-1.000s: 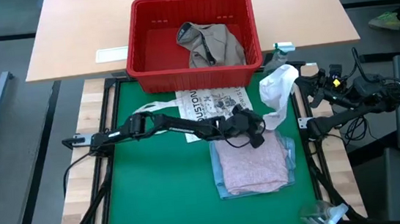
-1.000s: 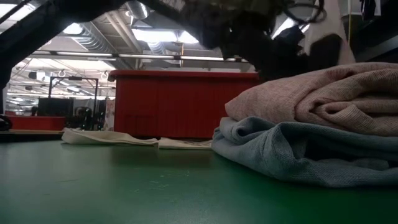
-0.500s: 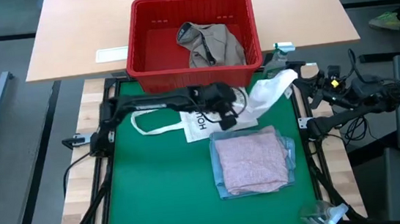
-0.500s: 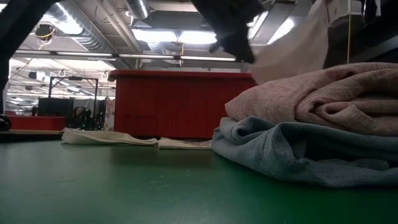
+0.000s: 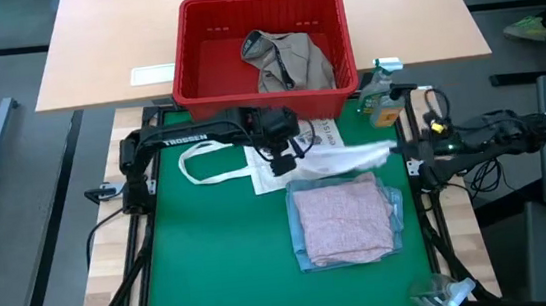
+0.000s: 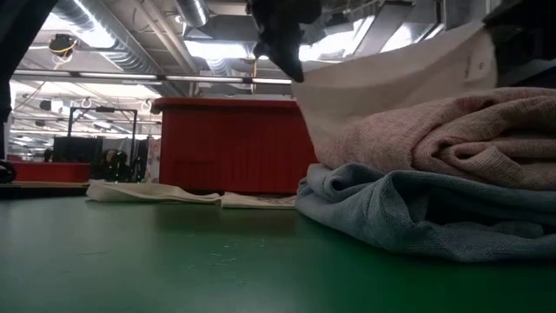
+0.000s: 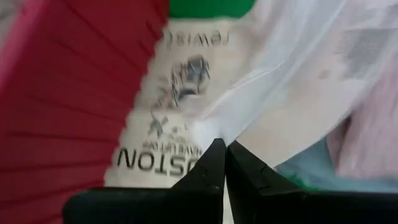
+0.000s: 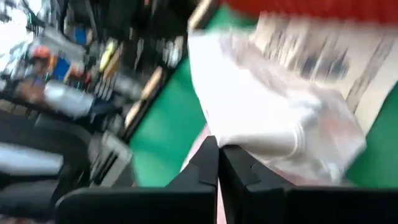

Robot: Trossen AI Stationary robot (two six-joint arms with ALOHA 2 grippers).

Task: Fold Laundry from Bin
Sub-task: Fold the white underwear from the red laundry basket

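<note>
White cloth (image 5: 349,158) stretches between the clenched left gripper (image 5: 293,156) and, apparently, the clenched right gripper (image 5: 400,149).

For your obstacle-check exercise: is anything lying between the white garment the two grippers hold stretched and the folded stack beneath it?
Nothing visible. The white garment hangs between the left gripper and right gripper, over the pink garment topping the stack.

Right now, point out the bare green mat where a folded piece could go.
Free: the green mat left of the folded stack, below the tote bag. Crowded: the strip before the bin, where both pincers, left and right, stretch a white garment.
</note>
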